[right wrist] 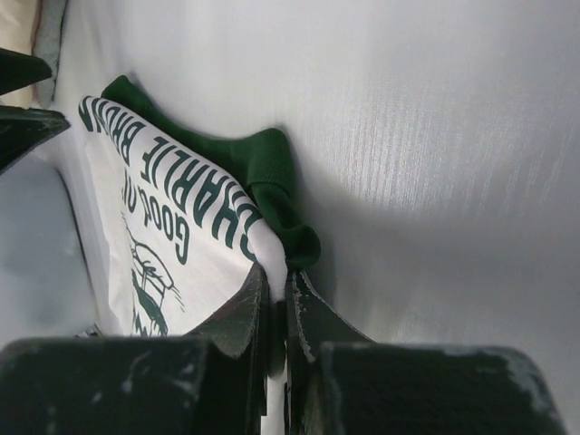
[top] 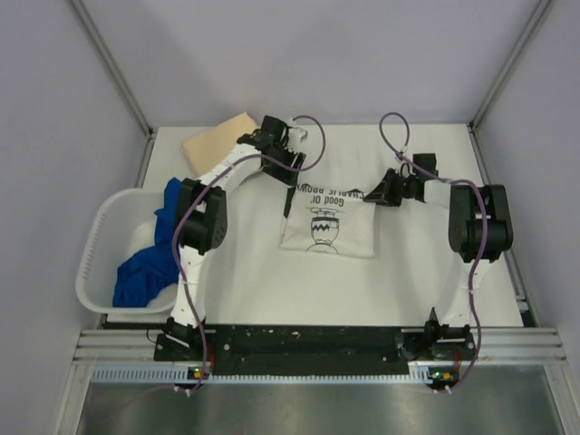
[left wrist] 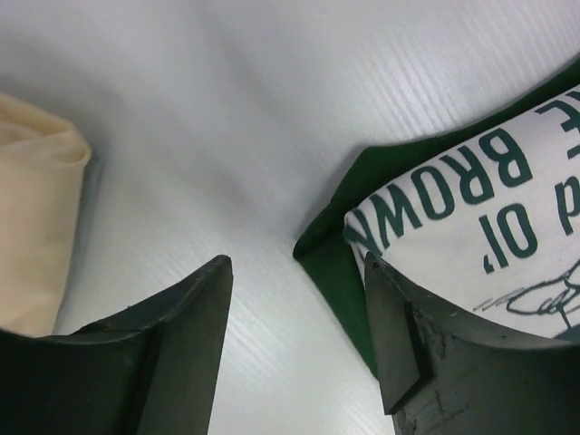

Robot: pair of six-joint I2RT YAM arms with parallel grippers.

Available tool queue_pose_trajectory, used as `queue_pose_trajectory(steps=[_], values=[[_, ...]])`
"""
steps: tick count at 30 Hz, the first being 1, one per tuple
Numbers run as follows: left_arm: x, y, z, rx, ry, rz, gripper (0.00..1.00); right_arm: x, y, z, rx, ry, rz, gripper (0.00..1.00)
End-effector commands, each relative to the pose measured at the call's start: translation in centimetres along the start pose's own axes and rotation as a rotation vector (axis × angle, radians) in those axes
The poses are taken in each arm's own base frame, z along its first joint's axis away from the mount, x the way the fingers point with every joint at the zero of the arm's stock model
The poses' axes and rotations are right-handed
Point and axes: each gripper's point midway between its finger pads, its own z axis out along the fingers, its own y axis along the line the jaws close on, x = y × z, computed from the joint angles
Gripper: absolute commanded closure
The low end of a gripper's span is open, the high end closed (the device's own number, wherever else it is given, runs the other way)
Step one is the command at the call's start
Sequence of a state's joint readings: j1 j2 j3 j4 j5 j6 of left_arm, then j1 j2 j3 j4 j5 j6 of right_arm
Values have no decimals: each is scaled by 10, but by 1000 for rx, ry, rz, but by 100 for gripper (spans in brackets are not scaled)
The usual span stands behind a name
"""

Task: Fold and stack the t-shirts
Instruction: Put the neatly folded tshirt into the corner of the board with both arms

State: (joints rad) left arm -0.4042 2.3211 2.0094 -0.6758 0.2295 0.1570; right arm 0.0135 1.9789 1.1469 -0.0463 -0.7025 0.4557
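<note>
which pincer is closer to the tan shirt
Left. The left pincer is open between the tan shirt and the printed shirt. The right pincer pinches the printed shirt's opposite side, farther off.

The white bench (top: 245,290) is seen carrying the printed white t-shirt (top: 331,222) at its middle, green cloth showing at the far edge. A folded tan t-shirt (top: 217,140) is laid at the far left corner, and a white basket (top: 88,272) is set at the left edge.
</note>
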Motion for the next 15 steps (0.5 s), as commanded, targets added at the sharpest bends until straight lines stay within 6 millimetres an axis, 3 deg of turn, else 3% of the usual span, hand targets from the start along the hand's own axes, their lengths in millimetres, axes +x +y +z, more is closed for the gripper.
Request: queue_pose_trajectory(steps=[1, 3, 6, 8, 15], values=[[-25, 6, -54, -15, -119, -55, 30, -13, 11, 9, -15, -12, -74, 100], [-12, -3, -47, 44, -94, -100, 19, -15, 15, 14, -19, -6, -83, 100], [2, -15, -32, 120, -42, -159, 16, -17, 23, 25, -15, 15, -111, 100], [11, -22, -20, 169, -8, -195, 7, -16, 26, 30, -11, 34, -120, 100], [36, -14, 1, 160, 86, -297, 6, -16, 33, 34, -19, 40, -136, 100]])
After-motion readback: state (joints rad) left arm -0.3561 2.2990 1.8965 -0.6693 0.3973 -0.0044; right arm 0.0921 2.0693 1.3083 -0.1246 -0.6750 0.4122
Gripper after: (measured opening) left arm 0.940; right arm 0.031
